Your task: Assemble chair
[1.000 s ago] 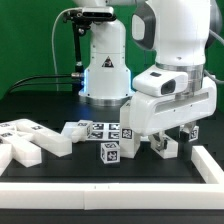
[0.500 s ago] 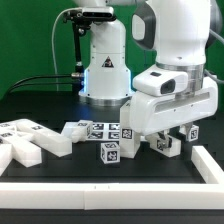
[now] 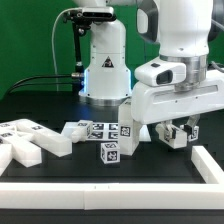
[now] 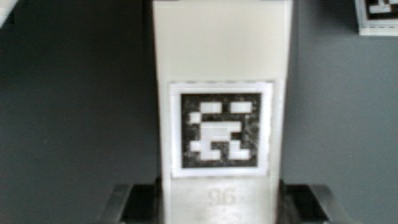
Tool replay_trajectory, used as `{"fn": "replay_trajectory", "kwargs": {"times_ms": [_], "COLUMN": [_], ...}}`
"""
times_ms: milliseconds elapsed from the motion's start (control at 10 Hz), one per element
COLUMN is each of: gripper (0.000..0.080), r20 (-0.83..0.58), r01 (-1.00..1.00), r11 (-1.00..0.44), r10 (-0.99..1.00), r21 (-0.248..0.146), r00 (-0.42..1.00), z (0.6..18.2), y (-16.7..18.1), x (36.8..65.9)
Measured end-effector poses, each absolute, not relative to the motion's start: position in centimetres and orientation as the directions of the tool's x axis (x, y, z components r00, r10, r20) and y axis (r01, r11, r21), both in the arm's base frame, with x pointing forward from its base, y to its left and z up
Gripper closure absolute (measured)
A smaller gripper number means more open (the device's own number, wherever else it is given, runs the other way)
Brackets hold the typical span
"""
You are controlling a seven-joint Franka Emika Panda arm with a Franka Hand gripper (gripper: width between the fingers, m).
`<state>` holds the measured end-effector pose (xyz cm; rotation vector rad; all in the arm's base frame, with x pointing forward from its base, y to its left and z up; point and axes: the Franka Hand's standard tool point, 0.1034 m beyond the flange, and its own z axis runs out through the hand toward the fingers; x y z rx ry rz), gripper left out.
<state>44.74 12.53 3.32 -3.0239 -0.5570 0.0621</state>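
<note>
My gripper [image 3: 176,131] hangs low over the table at the exterior view's right, shut on a white chair bar [image 3: 170,138] that it holds just above the table. In the wrist view the bar [image 4: 217,60] runs straight out from between the two dark fingers [image 4: 135,200], and it carries a black-and-white tag [image 4: 219,128]. The gripper [image 4: 217,205] clamps the bar's near end. More white chair parts [image 3: 38,141] lie at the exterior view's left. Tagged white pieces [image 3: 104,129] lie in the middle.
A small tagged cube [image 3: 110,151] stands in front of the middle pieces. A white rail [image 3: 100,188] runs along the table's front and a white wall [image 3: 209,166] stands at the right. The arm's base [image 3: 105,70] stands behind.
My gripper has moved towards the exterior view's right and risen a little, carrying the white bar with it. The tall upright white block has shifted slightly back; the other parts have not moved.
</note>
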Motion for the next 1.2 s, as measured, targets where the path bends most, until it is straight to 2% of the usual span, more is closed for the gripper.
{"fn": "replay_trajectory", "kwargs": {"times_ms": [200, 600, 700, 1100, 1200], "gripper": [0.0517, 0.0517, 0.0517, 0.0517, 0.0445], "r20": [-0.033, -0.03, -0.023, -0.017, -0.016], "r01": [0.317, 0.305, 0.311, 0.314, 0.338], "r11": [-0.945, -0.949, -0.947, -0.946, -0.938], "r10": [0.32, 0.308, 0.313, 0.317, 0.34], "r21": [-0.078, -0.082, -0.082, -0.082, -0.082], "r00": [0.947, 0.951, 0.949, 0.948, 0.94], "z": [3.2, 2.0, 2.6, 2.5, 2.3], "y": [12.6, 15.4, 16.2, 16.2, 15.6], "x": [44.6, 43.1, 43.7, 43.7, 43.6]}}
